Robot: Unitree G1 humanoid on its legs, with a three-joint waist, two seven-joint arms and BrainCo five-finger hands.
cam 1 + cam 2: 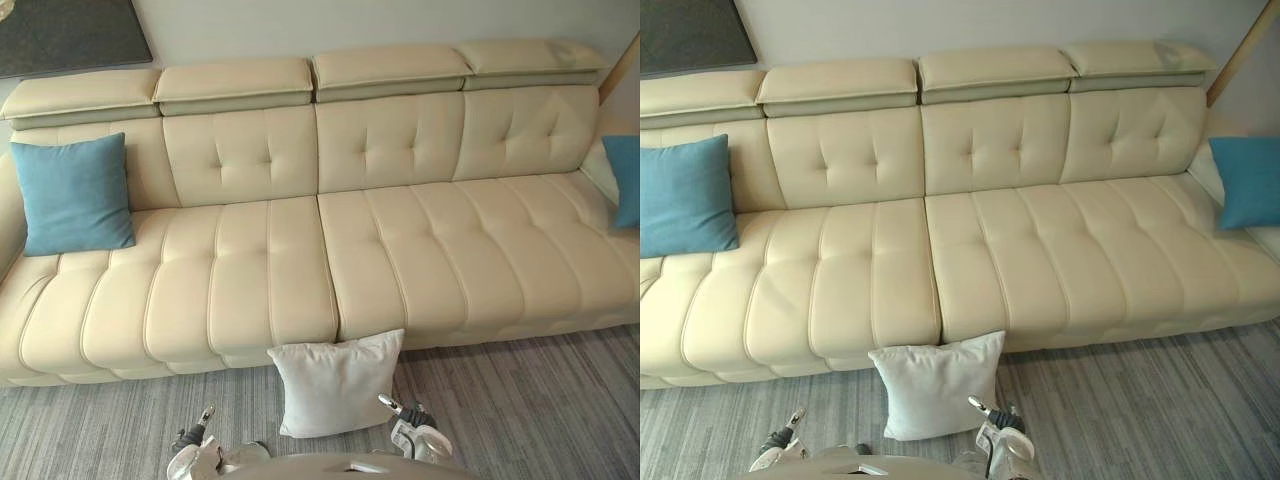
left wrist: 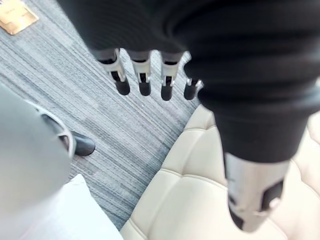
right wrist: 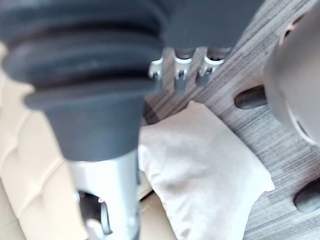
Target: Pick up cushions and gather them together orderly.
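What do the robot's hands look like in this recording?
Both match: the left hand and right hand have silver fingers with dark tips and a separate silver thumb; a dark ribbed cover wraps each hand's back and wrist.

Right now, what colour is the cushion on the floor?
It is a white cushion; clearest in the left eye view.

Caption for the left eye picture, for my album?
Cream sofa: left blue cushion, right blue cushion, white cushion on the carpet against its front; left hand and right hand open beside it.
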